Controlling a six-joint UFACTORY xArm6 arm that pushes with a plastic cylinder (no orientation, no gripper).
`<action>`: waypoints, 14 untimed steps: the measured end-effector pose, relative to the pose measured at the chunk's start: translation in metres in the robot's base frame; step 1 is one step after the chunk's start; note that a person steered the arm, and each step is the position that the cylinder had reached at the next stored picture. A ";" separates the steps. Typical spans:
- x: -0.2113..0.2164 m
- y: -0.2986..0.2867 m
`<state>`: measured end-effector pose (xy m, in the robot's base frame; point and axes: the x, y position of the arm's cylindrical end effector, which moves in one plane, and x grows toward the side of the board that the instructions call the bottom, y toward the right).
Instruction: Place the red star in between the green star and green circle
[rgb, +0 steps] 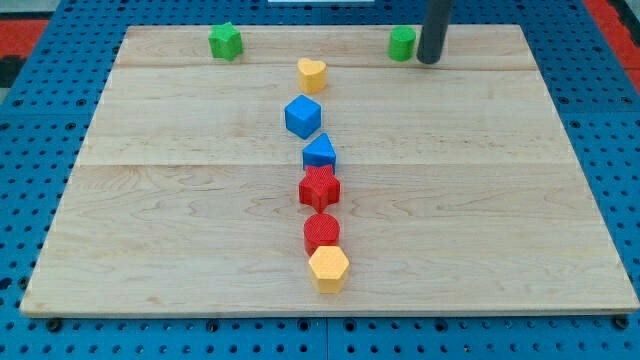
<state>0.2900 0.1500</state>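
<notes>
The table (150, 200) is a pale wooden board that fills most of the frame, set on a blue pegboard (40, 330). My tip (428, 61) stands at the upper right of the frame, just beside the green circle (402, 43) on its right — whether the two touch I cannot tell. The arm has no hand, only the dark rod, so nothing is grasped.

The green star (226, 41) sits at the upper left, near the table's top edge and well apart from the green circle.

The other blocks form a loose column down the middle of the frame. A yellow heart (311, 75) is at its top, below and between the two green blocks. Under it comes a blue cube (302, 116), then a blue triangle (319, 153). The red star (319, 188) lies just below the triangle, touching it or nearly so — near the frame's centre, well apart from my tip and from both green blocks. Below it are a red circle (322, 233) and a yellow hexagon (328, 268), pressed together at the lower middle.
</notes>
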 end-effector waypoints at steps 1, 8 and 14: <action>0.097 -0.011; 0.219 -0.247; 0.121 -0.304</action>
<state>0.4112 -0.1536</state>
